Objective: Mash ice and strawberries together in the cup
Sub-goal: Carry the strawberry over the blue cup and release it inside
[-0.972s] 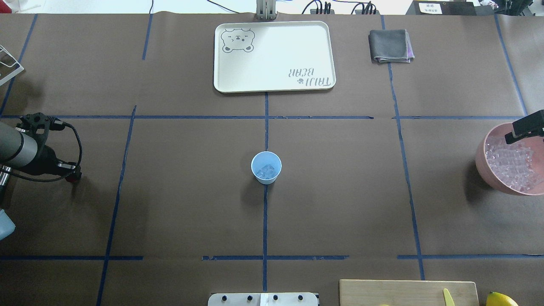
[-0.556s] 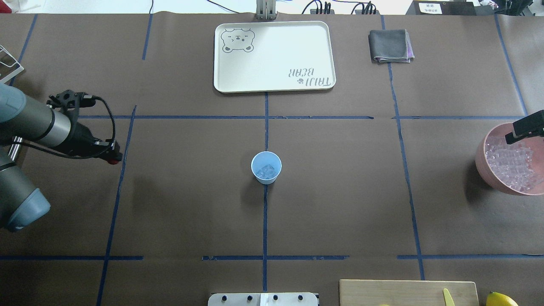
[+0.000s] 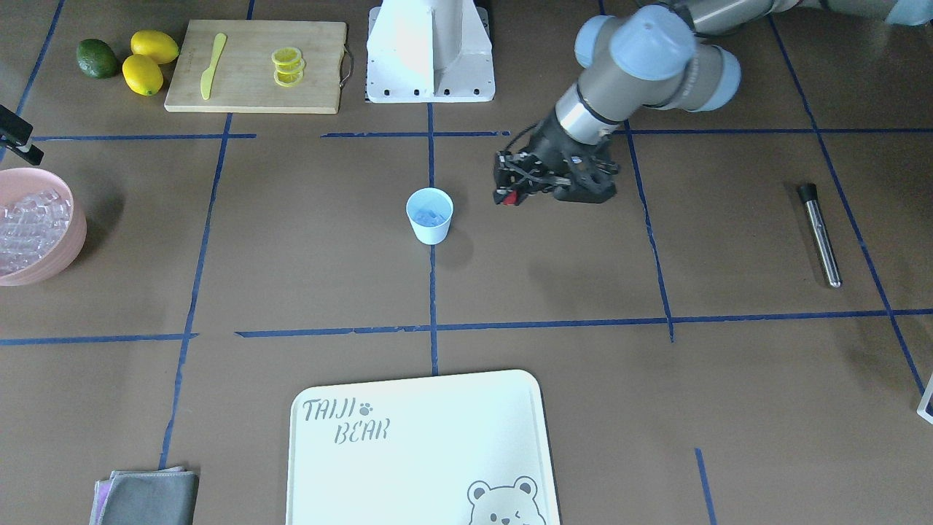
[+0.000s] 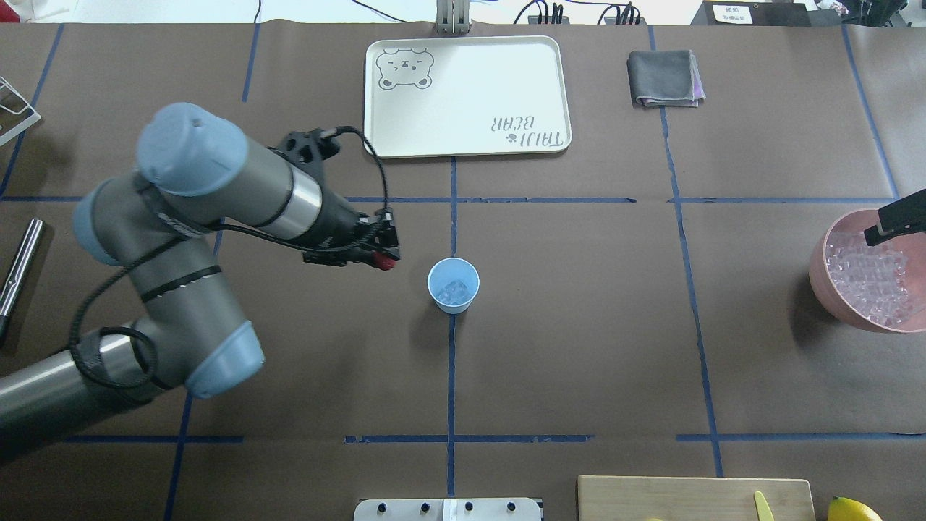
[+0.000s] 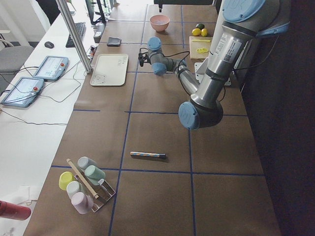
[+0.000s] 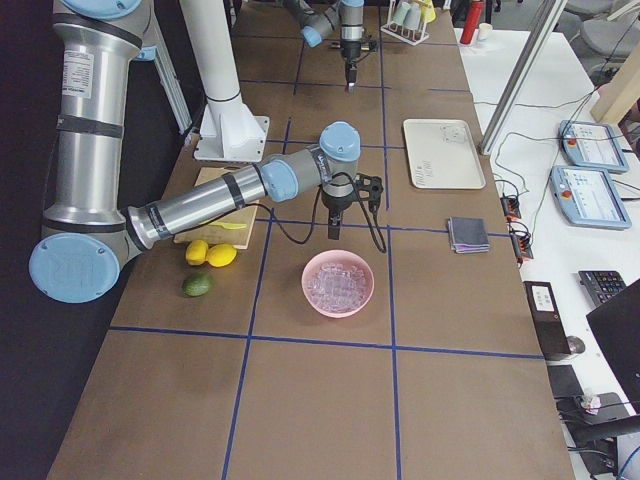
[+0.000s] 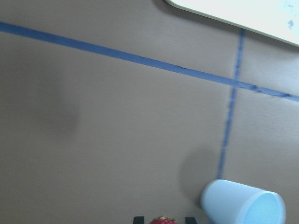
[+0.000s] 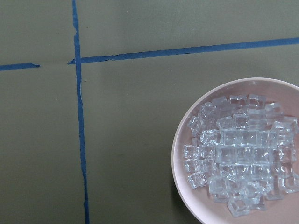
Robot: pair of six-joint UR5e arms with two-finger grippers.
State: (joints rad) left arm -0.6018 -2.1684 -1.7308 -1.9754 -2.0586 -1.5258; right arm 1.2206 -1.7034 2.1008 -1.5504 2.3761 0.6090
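Note:
The small white cup point(image 4: 453, 284) stands at the table's centre with a few clear ice cubes point(image 4: 453, 291) inside; it also shows in the front view point(image 3: 429, 215) and the left wrist view point(image 7: 243, 204). My left gripper point(image 4: 385, 259) is shut on a small red strawberry point(image 7: 162, 220) and hovers just left of the cup, apart from it; the front view shows it too point(image 3: 510, 195). My right gripper point(image 4: 895, 221) hangs over the pink bowl point(image 4: 821, 282) of ice point(image 8: 243, 158). Only its side shows, so I cannot tell if it is open or shut.
A metal muddler point(image 3: 820, 233) lies on the robot's far left. A white bear tray point(image 4: 470, 94) and a grey cloth point(image 4: 664, 78) lie at the far edge. A cutting board point(image 3: 255, 69) with lemon slices, two lemons point(image 3: 149, 62) and an avocado point(image 3: 97, 58) sit near the base.
My left arm has swung in from the table's left edge to just beside the cup, carrying the strawberry. The right gripper has stayed over the pink bowl.

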